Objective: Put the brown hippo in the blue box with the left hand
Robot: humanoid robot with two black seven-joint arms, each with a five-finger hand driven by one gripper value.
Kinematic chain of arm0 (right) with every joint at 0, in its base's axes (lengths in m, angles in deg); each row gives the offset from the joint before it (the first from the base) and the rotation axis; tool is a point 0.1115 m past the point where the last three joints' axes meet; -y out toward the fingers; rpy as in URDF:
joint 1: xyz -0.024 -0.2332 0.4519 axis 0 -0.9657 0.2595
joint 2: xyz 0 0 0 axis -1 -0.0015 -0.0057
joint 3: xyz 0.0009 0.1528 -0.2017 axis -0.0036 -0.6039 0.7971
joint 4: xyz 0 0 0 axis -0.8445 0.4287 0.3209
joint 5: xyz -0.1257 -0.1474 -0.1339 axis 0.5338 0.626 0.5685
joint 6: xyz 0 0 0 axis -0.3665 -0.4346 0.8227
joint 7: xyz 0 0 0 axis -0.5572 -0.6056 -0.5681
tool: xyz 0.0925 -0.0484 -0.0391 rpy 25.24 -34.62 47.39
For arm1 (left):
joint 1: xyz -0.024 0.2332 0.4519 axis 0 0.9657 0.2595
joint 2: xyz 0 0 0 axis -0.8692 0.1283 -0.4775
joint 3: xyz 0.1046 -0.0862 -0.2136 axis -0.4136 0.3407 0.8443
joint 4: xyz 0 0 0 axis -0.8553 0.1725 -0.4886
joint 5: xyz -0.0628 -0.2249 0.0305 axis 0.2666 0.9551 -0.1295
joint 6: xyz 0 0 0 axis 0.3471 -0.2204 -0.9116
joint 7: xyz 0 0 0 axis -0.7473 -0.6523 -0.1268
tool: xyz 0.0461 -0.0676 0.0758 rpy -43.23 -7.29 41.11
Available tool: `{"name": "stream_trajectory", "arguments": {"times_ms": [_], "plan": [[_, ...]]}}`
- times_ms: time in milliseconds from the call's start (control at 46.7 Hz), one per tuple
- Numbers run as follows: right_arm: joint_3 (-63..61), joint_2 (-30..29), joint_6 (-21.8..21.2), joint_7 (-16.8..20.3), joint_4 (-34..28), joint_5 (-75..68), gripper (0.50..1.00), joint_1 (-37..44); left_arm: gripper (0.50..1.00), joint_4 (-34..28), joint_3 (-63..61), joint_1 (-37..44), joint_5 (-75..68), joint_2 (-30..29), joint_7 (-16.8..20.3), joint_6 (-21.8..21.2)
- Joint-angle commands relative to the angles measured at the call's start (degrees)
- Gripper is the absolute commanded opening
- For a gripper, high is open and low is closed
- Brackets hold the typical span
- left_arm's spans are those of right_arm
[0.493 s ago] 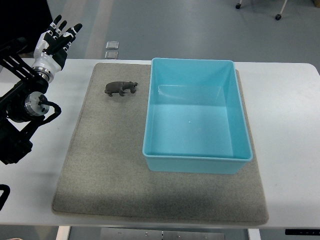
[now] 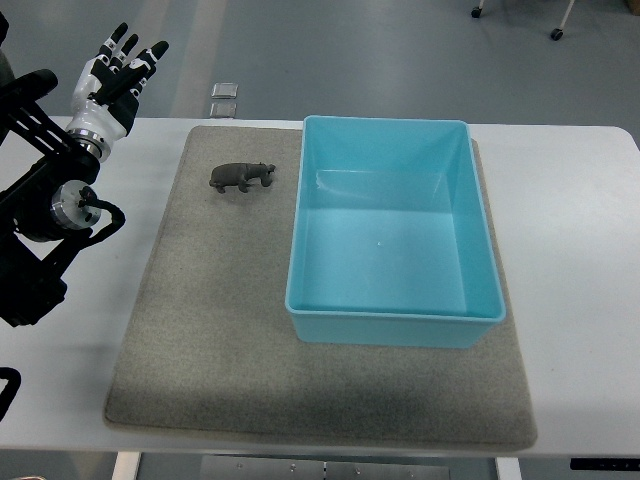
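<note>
table (image 2: 580, 200): white top, spans the frame | mat (image 2: 200, 340): grey felt, laid on the table | floor (image 2: 380, 50): grey, smooth, soft reflections | floor plates (image 2: 225, 99): two small metal squares | castor wheels (image 2: 555, 33): top right corner

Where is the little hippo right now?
In the top view, the brown hippo stands on the grey mat, near its far left corner, just left of the blue box and not inside it.

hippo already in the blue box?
No. The brown hippo stands on the grey mat, left of the empty blue box.
</note>
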Motion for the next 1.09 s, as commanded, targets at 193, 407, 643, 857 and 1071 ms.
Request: {"name": "stream_trajectory", "arguments": {"times_ms": [193,407,643,857,1071], "plan": [[0.00,0.00,0.00,0.00,0.00,0.00,0.936,0.00,0.996,-0.08,0.58,0.09,0.03,-0.01,0.00,1.71],[0.00,0.00,0.00,0.00,0.00,0.00,0.936,0.00,0.996,-0.35,0.58,0.18,0.03,-0.10,0.00,2.86],[0.00,0.00,0.00,0.00,0.00,0.00,0.936,0.00,0.996,-0.43,0.23,0.09,-0.15,-0.10,0.17,3.29],[0.00,0.00,0.00,0.00,0.00,0.00,0.936,0.00,0.994,-0.61,-0.03,-0.70,-0.85,-1.24,0.17,5.32],[0.00,0.00,0.00,0.00,0.00,0.00,0.936,0.00,0.994,-0.87,-0.12,-0.53,-6.82,-1.24,0.17,6.02]]}}
